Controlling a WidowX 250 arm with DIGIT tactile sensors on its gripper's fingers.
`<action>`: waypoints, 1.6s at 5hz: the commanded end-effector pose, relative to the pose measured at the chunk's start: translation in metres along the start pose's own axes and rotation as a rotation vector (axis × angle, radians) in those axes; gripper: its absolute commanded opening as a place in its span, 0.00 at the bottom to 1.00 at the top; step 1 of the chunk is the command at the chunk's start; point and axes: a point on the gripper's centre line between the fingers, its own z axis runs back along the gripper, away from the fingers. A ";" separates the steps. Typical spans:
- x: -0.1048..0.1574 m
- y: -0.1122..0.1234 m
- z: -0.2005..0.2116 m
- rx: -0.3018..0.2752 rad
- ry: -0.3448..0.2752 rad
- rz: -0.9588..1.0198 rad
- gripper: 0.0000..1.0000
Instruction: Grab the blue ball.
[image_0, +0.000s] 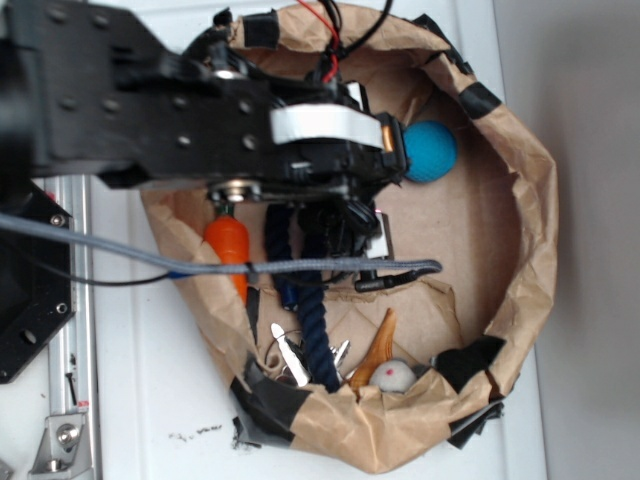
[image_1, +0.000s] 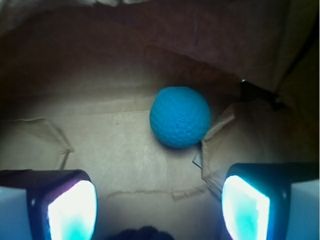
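Gripper (image_1: 159, 205) spread wide and empty at the bottom of the wrist frame, with the blue ball (image_1: 180, 116) just above centre on the paper floor — probably light, slightly soft and grippy, yet prone to roll — best pinched across its widest middle.

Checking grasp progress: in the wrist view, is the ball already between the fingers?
No. The ball lies on the brown paper ahead of the open gripper, and both fingers have nothing between them.
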 end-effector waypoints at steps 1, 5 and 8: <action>0.027 0.053 0.002 0.053 -0.037 0.099 1.00; 0.032 -0.001 -0.043 -0.106 0.030 -0.164 0.00; 0.028 -0.001 0.051 -0.198 0.054 -0.242 0.00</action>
